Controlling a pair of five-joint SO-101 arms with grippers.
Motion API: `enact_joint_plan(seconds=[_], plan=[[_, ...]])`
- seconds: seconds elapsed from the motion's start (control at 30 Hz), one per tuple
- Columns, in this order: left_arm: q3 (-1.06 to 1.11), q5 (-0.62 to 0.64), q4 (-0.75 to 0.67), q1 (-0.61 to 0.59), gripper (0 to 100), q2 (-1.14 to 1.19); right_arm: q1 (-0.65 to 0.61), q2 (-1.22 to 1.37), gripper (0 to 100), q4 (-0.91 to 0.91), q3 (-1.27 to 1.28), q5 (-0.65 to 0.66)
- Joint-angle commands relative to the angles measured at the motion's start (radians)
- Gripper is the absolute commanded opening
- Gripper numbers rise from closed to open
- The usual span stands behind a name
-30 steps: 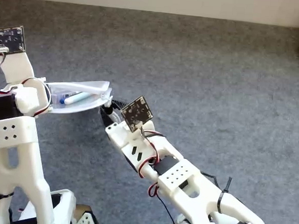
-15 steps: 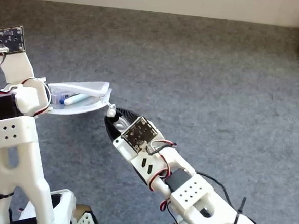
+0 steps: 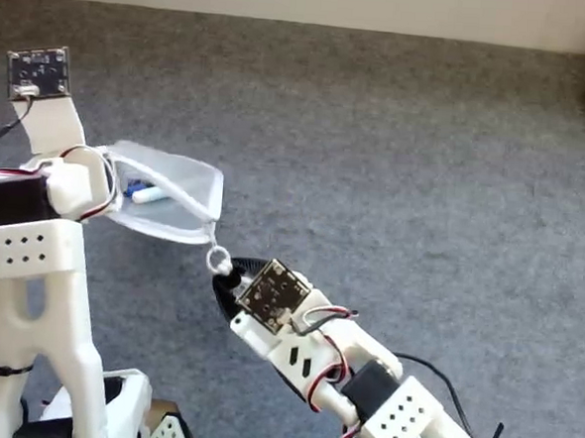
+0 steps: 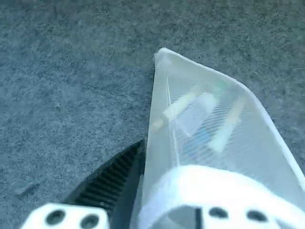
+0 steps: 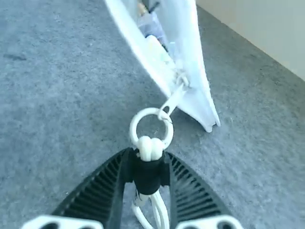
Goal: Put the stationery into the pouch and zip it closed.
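A translucent white mesh pouch (image 3: 175, 197), with pens and other stationery (image 3: 147, 193) seen through its wall, is pinched at one end by the left end effector (image 4: 150, 171). At the pouch's opposite corner, the white ring-and-cord zip pull (image 5: 151, 129) is clamped by the right end effector (image 5: 148, 174).

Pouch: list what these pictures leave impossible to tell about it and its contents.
- Stationery: left wrist view, blurred through the pouch mesh; count and kind unclear.
- Zip: right wrist view, slider shows, seam behind it blurred; how far closed unclear.
- Pouch's held end: high view, hidden under the left arm.
- Cord: right wrist view, cut off at the edge past the right gripper.
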Motion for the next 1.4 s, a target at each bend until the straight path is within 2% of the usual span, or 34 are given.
enact_joint_plan(seconds=[0.0, 0.17, 0.3, 0.4, 0.53, 0.7, 1.07, 1.37], plan=[[-0.042, 0.009, -0.014, 0.099, 24, 0.008, -0.016, -0.093, 0.4, 0.030, 0.041, 0.015], [-0.082, 0.006, -0.017, 0.205, 24, 0.008, -0.016, -0.170, 0.4, 0.028, 0.117, 0.015], [-0.091, -0.117, -0.020, 0.318, 24, 0.008, -0.016, -0.205, 0.4, 0.028, 0.142, 0.015], [-0.091, -0.141, -0.020, 0.381, 24, 0.008, -0.016, -0.220, 0.4, 0.028, 0.153, 0.015], [-0.093, -0.143, -0.021, 0.432, 24, 0.008, -0.016, -0.228, 0.4, 0.028, 0.153, 0.015], [-0.090, -0.269, -0.049, 0.490, 24, 0.012, -0.016, -0.228, 0.4, 0.028, 0.153, 0.014], [-0.180, -0.270, -0.037, 0.539, 24, 0.007, -0.016, -0.228, 0.4, 0.028, 0.154, 0.015], [-0.269, -0.270, 0.052, 0.541, 24, 0.007, -0.013, -0.228, 0.4, 0.028, 0.154, 0.015]])
